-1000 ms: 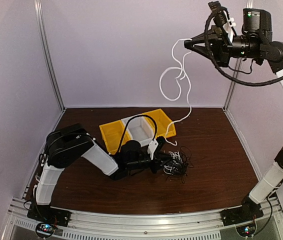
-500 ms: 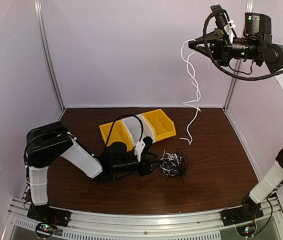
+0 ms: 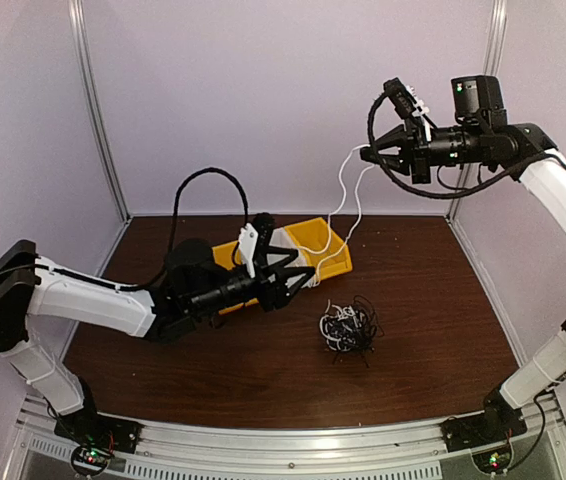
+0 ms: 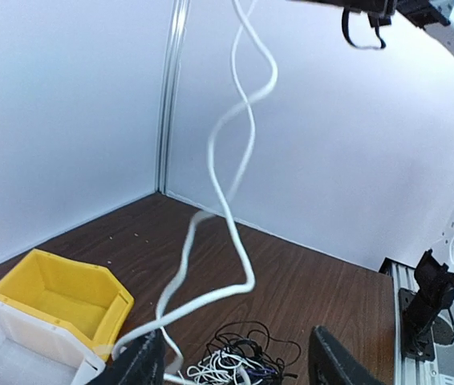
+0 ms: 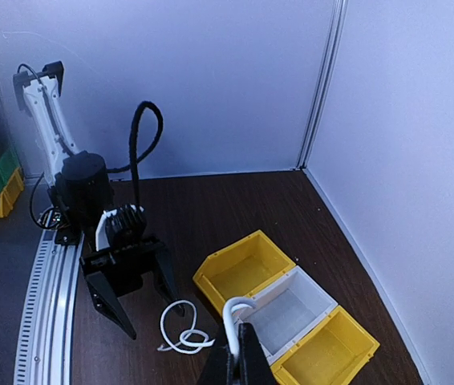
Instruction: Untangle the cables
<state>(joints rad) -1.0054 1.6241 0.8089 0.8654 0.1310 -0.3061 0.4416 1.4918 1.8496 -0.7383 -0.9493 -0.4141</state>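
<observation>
The right fingers are clamped tight on a thin white cord, held high above the far edge of the dark wooden table; the cord hangs in loose strands down to the left fingers, which stand spread apart with nothing gripped, the cord passing close by one of them; a small knot of black and white cords lies mid-table, somewhat toward the right edge; a row of yellow and white plastic bins sits toward the far edge.
</observation>
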